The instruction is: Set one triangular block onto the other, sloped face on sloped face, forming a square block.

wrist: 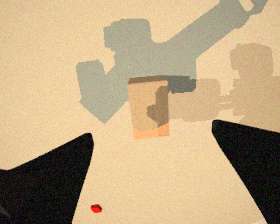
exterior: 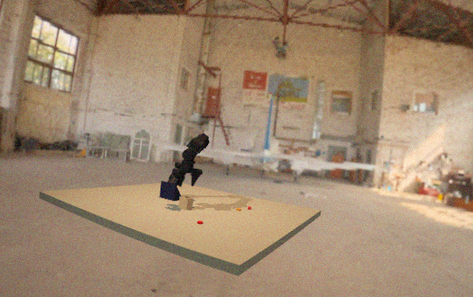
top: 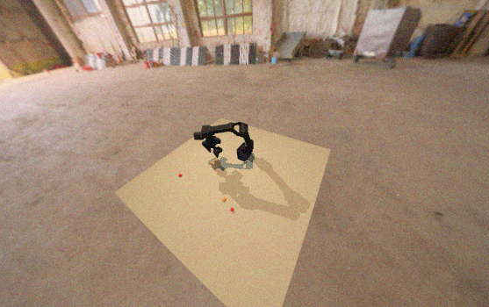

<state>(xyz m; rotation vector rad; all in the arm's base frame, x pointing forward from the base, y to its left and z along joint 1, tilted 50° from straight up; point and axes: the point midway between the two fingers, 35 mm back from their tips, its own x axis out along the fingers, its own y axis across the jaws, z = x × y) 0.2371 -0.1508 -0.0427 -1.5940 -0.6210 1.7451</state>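
Wrist view shows the pincer [top: 218,151] [exterior: 189,180] [wrist: 153,132] wide open, with nothing held, above the block stack [exterior: 186,203] [wrist: 149,109] on the surface [top: 190,228] [exterior: 227,238] [wrist: 191,175]. Its orange lower edge appears here, but cannot be distinguished in exterior view.

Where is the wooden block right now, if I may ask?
In the wrist view, the wooden block stands on the table, ahead of and between the open fingertips.

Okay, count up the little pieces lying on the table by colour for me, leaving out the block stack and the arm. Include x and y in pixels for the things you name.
Red pieces [top: 180,175] [exterior: 199,222] [wrist: 96,208]: 2
Orange piece [top: 224,199] [exterior: 239,210]: 1
Total: 3
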